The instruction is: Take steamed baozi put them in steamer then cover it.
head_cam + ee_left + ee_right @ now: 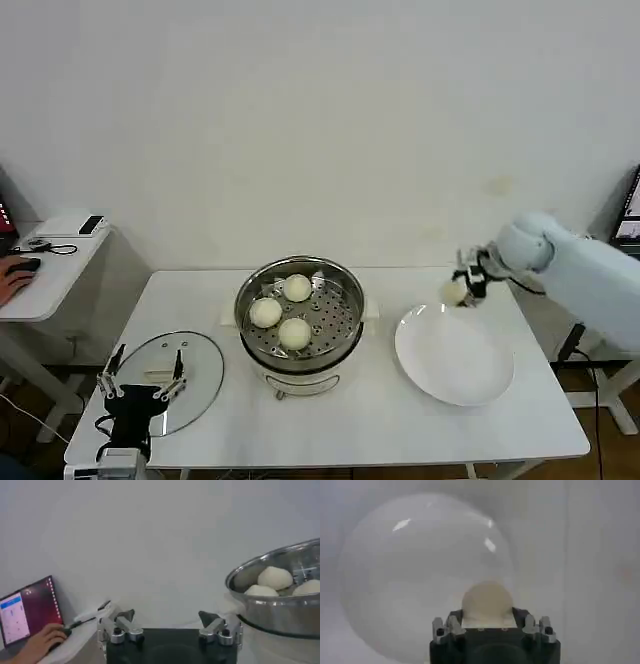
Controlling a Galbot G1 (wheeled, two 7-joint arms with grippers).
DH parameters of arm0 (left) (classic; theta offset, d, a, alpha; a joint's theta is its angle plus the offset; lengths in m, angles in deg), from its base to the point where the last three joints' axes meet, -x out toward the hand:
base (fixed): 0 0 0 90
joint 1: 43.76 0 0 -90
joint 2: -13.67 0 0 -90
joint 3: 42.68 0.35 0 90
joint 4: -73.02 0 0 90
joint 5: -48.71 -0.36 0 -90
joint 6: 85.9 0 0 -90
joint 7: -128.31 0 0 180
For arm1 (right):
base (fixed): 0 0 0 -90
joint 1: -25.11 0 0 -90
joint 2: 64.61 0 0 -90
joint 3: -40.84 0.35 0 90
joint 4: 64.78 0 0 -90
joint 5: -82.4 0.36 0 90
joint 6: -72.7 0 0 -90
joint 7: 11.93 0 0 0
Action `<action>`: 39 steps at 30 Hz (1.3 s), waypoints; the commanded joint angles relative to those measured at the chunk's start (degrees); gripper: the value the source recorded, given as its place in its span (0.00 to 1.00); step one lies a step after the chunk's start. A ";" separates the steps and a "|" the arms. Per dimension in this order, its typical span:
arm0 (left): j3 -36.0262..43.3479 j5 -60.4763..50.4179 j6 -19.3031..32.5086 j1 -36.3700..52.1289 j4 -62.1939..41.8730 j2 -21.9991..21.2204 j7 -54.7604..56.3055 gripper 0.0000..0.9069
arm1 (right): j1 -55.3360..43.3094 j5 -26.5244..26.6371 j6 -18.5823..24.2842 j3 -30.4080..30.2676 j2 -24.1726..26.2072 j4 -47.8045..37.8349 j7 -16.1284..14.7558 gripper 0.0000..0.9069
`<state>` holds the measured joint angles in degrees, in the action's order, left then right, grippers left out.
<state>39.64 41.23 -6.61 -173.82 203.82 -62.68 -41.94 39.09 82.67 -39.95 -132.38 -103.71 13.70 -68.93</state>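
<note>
- The right gripper (462,290) is clamped on the fourth small cream-white steamed baozi (486,599), holding it above the far rim of the flat white plate (455,385), well apart from the pot.
- Three more cream-white buns (281,311) sit on the perforated tray of the round shiny stainless-steel steamer (300,322), leaving the right part of the tray free.
- The left gripper (143,385) hovers with fingers spread wide over the round clear glass cover (200,362), which lies flat on the white table (400,430) left of the pot.
- Risks: the soft bun could slip or get squashed in the squeeze; carried too low, it could clip the steel rim; dropped onto a neighbour, it could roll or stack and stop the lid from seating.
</note>
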 commanded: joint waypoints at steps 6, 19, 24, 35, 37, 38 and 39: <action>-0.20 0.00 0.07 0.12 -0.12 -0.31 0.04 1.00 | -21.00 24.22 -12.81 -15.58 -16.62 5.55 8.92 0.76; -1.06 0.41 0.24 -0.40 0.20 -0.11 0.11 1.00 | -17.49 35.11 -18.97 -19.14 -24.56 5.40 16.89 0.77; -1.18 0.49 0.27 -0.36 0.26 -0.18 0.12 1.00 | -14.55 33.79 -19.04 -18.81 -25.88 3.45 17.95 0.77; -1.45 0.98 0.26 -0.38 -0.03 -0.06 0.16 1.00 | -9.76 29.66 -19.05 -18.51 -25.88 1.39 17.71 0.77; -1.46 1.00 0.25 -0.32 0.04 -0.09 0.16 1.00 | -9.11 29.37 -19.04 -18.42 -25.81 1.03 17.82 0.77; -1.46 0.99 0.24 -0.28 0.03 -0.08 0.15 1.00 | -9.04 29.27 -19.03 -18.37 -25.79 1.00 17.82 0.77; -1.45 0.99 0.24 -0.22 0.04 -0.09 0.15 1.00 | -8.74 29.10 -19.01 -18.32 -25.76 0.95 17.82 0.77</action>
<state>38.16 42.15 -6.34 -174.09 203.88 -62.77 -41.79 27.62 112.23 -58.09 -150.12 -128.10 15.52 -52.20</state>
